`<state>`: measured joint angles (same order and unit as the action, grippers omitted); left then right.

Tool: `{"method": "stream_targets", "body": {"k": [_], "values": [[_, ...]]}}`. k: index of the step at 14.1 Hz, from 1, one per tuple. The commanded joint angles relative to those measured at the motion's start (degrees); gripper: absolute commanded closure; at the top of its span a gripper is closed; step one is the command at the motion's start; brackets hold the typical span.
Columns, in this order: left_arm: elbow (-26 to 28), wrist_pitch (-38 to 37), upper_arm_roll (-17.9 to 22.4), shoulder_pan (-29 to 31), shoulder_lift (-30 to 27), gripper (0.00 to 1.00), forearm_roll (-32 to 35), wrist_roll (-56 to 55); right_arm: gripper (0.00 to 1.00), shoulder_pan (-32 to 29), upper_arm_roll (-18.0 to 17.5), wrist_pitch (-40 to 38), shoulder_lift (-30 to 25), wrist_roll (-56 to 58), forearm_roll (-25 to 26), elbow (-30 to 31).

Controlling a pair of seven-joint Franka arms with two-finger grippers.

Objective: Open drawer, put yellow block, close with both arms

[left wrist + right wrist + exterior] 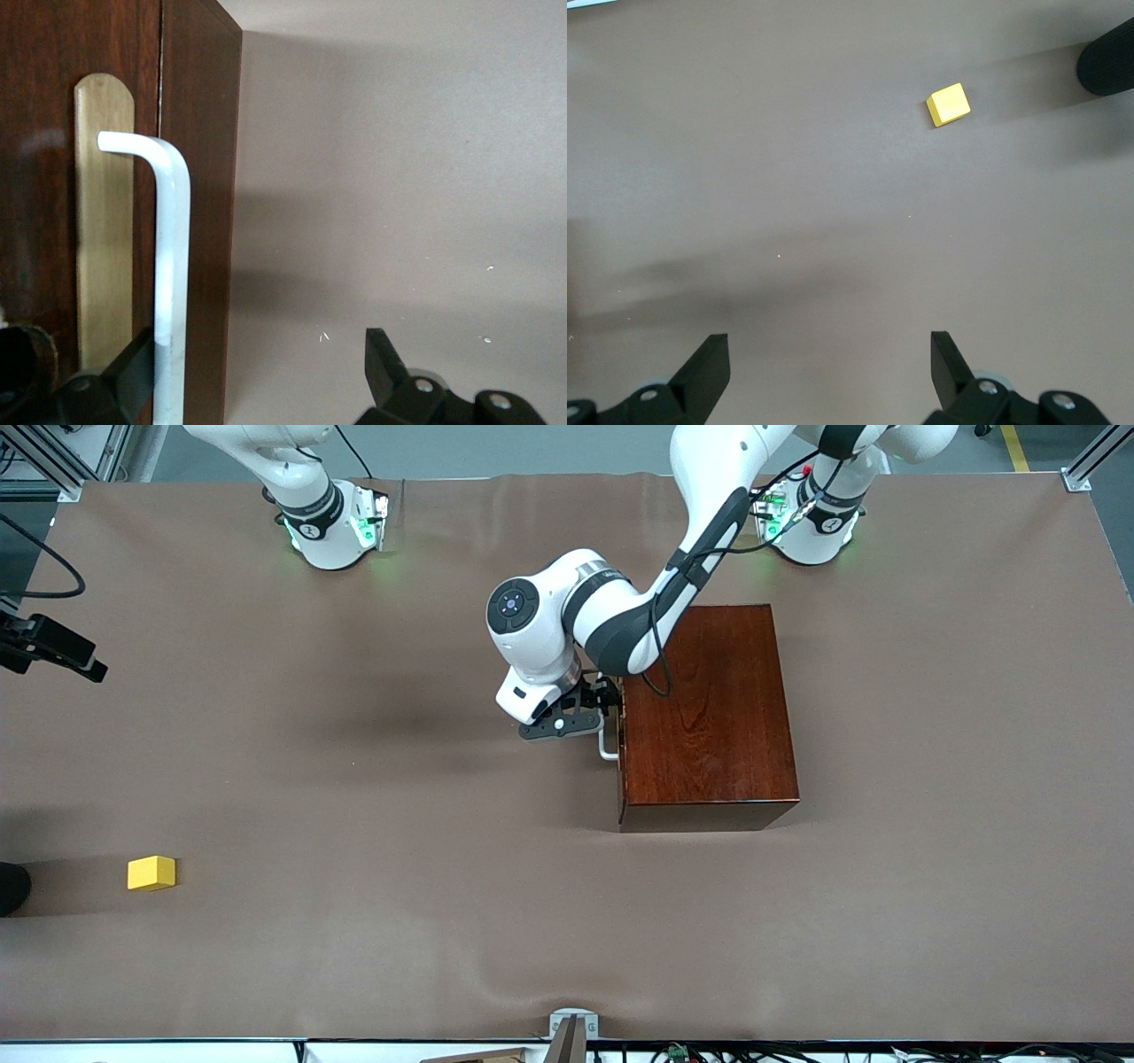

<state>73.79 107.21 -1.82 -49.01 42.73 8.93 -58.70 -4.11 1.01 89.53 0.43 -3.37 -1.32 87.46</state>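
Observation:
The mahogany box (pixel 709 708) stands in the middle of the table with its drawer shut. The drawer front (pixel 44 221) faces the right arm's end and carries a white U-shaped handle (pixel 608 746). My left gripper (pixel 602 708) is at that front and open. In the left wrist view the handle (pixel 173 266) lies between the fingers of the left gripper (pixel 257 363), close against one finger. The yellow block (pixel 151 872) lies on the table toward the right arm's end, nearer to the front camera than the box. My right gripper (pixel 831 363) is open and empty, high over bare table, apart from the block (pixel 949 104).
My right gripper (pixel 53 651) juts in over the table edge at the right arm's end. A dark round object (pixel 11 887) sits at that edge beside the block and also shows in the right wrist view (pixel 1107 60). A metal bracket (pixel 571 1027) stands at the front edge.

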Motion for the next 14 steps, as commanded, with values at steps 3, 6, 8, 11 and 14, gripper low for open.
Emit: {"method": "stream_targets", "body": {"k": [3,6,8,11,14], "values": [[-1.9,3.61,0.23,-0.38,1.21,0.0,-1.55,-1.85,0.0,-0.73,-0.3,-0.5,-0.16,-0.06,0.0,-0.72],[-1.9,5.37,0.06,-0.39,1.56,0.0,-1.64,-1.94,0.0,-0.73,-0.3,-0.5,-0.16,-0.06,0.0,-0.72],[-1.9,6.51,-0.03,-0.47,1.91,0.0,-1.73,-2.03,0.0,-0.64,-0.39,-0.41,-0.16,-0.06,0.0,-0.72],[-1.9,11.43,-0.03,-0.39,2.44,0.0,-3.39,-4.75,0.0,-0.73,-0.3,-0.41,-0.16,-0.06,0.0,-0.72],[-1.9,13.37,-0.03,-0.39,2.62,0.0,-3.84,-4.84,0.0,-0.73,-0.3,-0.41,-0.16,-0.06,0.0,-0.72]]}}
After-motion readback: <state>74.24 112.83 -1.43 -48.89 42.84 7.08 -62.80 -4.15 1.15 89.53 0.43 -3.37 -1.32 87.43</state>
